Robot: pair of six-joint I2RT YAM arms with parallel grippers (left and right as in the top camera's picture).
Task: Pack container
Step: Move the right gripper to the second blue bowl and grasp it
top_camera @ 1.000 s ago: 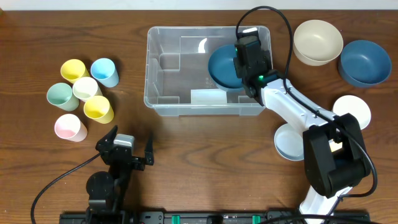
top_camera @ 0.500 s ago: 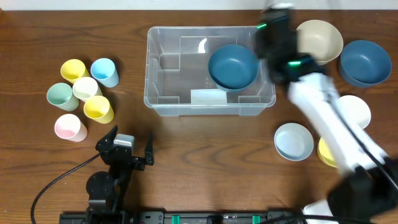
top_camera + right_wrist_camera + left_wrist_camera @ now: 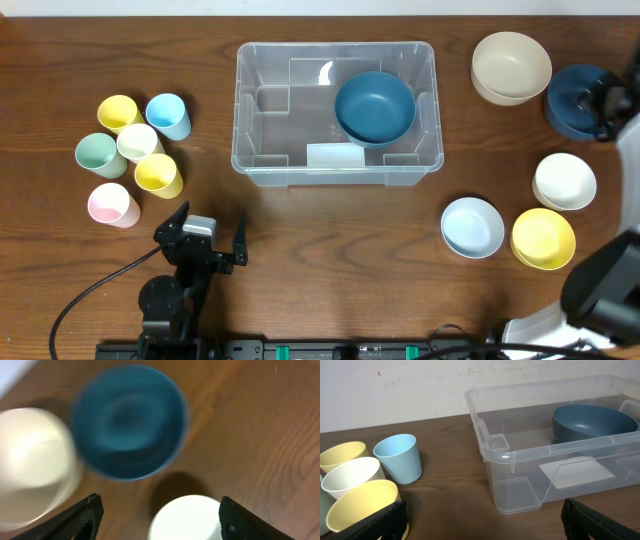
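Overhead: container [image 3: 258, 120] is sitting at the top middle of the table [image 3: 330, 260], long side across, with a packed blue bowl [image 3: 375, 107] lying in its right half and the left half bare. Six pastel cups [image 3: 137, 142] are clustering well to the left. A loose blue bowl [image 3: 575, 100], cream bowl [image 3: 511, 67], white bowl [image 3: 564, 180], pale blue bowl [image 3: 473, 227] and yellow bowl [image 3: 543, 238] are sitting to the right. Left gripper [image 3: 208, 235] is idling near the front edge, jaws spread wide, holding nothing. Right gripper [image 3: 603, 103] is hovering over the loose blue bowl at the frame's right edge, too blurred to read here. Left wrist: the container's near corner and rim [image 3: 520, 455] are showing, with the packed blue bowl [image 3: 595, 420] at the far end and cups beside the container, not touching it. Right wrist: blurred, but the fingers are standing far apart at the bottom corners with nothing between them. The loose blue bowl [image 3: 129, 420] is lying below. Handling guess: the container is looking light, stiff but thin-walled, smooth and slippery, so pinching the rimmed edge at a short end seems safest. Bowl weight is loading the right end.
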